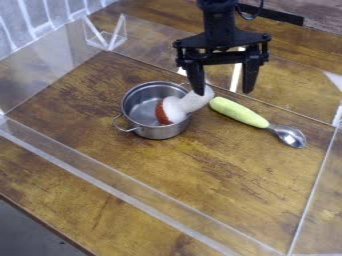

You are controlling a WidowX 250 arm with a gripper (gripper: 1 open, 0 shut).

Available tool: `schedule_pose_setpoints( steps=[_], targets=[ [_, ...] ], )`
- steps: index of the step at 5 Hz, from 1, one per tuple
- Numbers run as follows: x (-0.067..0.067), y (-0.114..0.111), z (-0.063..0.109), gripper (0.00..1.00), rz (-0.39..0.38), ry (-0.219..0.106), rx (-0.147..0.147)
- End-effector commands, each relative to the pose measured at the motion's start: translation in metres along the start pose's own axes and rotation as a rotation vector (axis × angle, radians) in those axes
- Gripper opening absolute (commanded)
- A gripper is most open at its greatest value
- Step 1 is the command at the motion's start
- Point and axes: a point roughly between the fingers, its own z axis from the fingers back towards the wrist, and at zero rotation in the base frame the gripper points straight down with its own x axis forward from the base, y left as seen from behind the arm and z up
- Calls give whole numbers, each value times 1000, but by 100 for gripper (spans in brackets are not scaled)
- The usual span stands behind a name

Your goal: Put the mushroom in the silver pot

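Wooden table, clear walls

Looks like a robot lab set up as a play kitchen. Wooden tabletop fenced by clear acrylic walls, with a pale tiled backdrop at 11 o'clock. Black arm mounted at 1 o'clock over the planks. Toy kitchenware at centre: small pot and yellow-green-handled spoon toward 3 o'clock.

A dark wooden table (plank-grained) sits ringed by clear plastic walls.
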Motion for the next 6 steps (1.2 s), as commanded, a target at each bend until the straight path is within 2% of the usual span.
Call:
schedule_pose_setpoints(
  steps=[1,3,4,5,6],
  targets=[
    [7,-8,12,100,-11,-43,-31],
    [-5,-24,33,100,-53,-36,-38],
    [-1,-15,43,100,-70,-50,-51],
    [3,-2,49,100,-53,-63,-53],
    [9,9,41,100,-11,-62,-52]
  ],
)
